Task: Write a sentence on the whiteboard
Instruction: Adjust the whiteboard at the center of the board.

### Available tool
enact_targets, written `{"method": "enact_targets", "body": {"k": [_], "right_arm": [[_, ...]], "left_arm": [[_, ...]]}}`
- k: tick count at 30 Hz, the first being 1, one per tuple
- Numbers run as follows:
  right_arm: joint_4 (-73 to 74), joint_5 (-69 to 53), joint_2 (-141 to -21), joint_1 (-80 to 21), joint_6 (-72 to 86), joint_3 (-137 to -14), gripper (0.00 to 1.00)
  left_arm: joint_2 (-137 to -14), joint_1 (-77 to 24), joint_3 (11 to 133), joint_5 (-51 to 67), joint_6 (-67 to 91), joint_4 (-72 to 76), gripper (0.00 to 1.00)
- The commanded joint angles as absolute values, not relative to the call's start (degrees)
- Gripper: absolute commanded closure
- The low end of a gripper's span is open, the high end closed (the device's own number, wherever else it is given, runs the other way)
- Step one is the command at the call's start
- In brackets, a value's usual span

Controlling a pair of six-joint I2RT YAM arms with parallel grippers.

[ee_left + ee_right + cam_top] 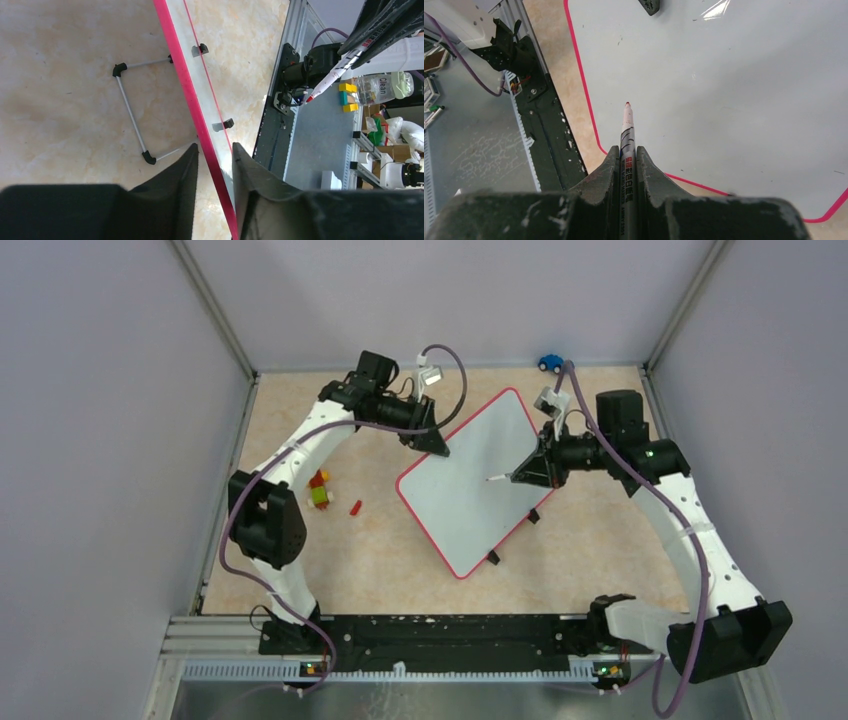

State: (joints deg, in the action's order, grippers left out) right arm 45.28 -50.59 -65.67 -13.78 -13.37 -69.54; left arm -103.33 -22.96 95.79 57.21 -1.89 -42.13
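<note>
A pink-framed whiteboard (470, 490) sits diagonally in the middle of the table (380, 570). The left gripper (215, 149) has one finger on each side of the board's far-left frame edge; whether they pinch it cannot be told. The right gripper (520, 477) is clamped on a red-tipped marker (628, 135), which points over the white surface.

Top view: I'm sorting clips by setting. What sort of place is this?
Probably a robotics lab cell: a table boxed in by grey panels, a left arm and right arm bolted to a black rail, and a cleaner bottle among clutter beyond.
</note>
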Motion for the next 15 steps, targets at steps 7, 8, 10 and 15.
{"method": "enact_targets", "body": {"k": [7, 8, 10, 15], "right_arm": [[46.4, -53.1, -64.1, -14.4, -16.1, -72.2, 1.00], [46.6, -53.4, -64.1, -14.3, -16.2, -72.2, 1.00], [46.9, -53.5, -64.2, -14.3, -16.4, -72.1, 1.00], [47.3, -53.8, -64.2, -14.3, -16.8, -72.0, 1.00]], "left_arm": [[-105.8, -24.3, 98.3, 59.1, -7.4, -46.6, 0.89], [-106.1, -24.4, 98.7, 59.3, -8.0, -47.3, 0.93], [-106.4, -24.5, 99.3, 59.1, -8.9, -48.7, 0.96], [-106.4, -25.2, 99.5, 57.1, -8.3, -49.4, 0.96]]}}
